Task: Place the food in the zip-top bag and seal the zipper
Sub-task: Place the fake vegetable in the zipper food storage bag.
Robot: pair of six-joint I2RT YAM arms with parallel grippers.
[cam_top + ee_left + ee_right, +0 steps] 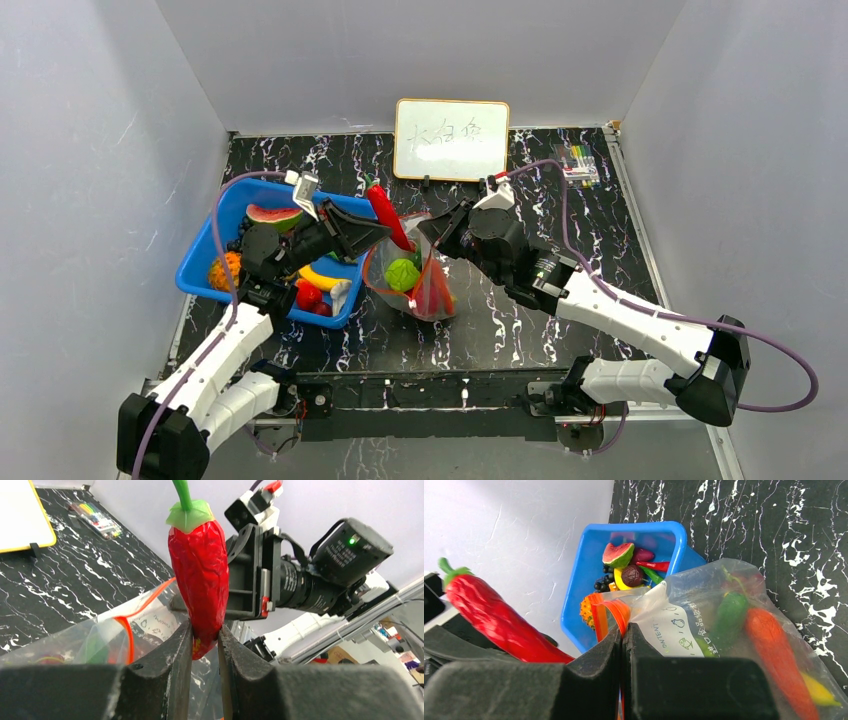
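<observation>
My left gripper is shut on the tip of a red chilli, which stands green stem up over the mouth of the zip-top bag. In the top view the left gripper holds that chilli just above the bag's left rim. My right gripper is shut on the bag's rim at the red-orange zipper, holding the mouth up. Inside the bag lie a green round fruit, a carrot and other food. More food fills the blue basket.
A small whiteboard stands at the back of the black marbled table. A pack of markers lies at the back right. Grey walls close in left, right and behind. The right arm stretches diagonally across the right half.
</observation>
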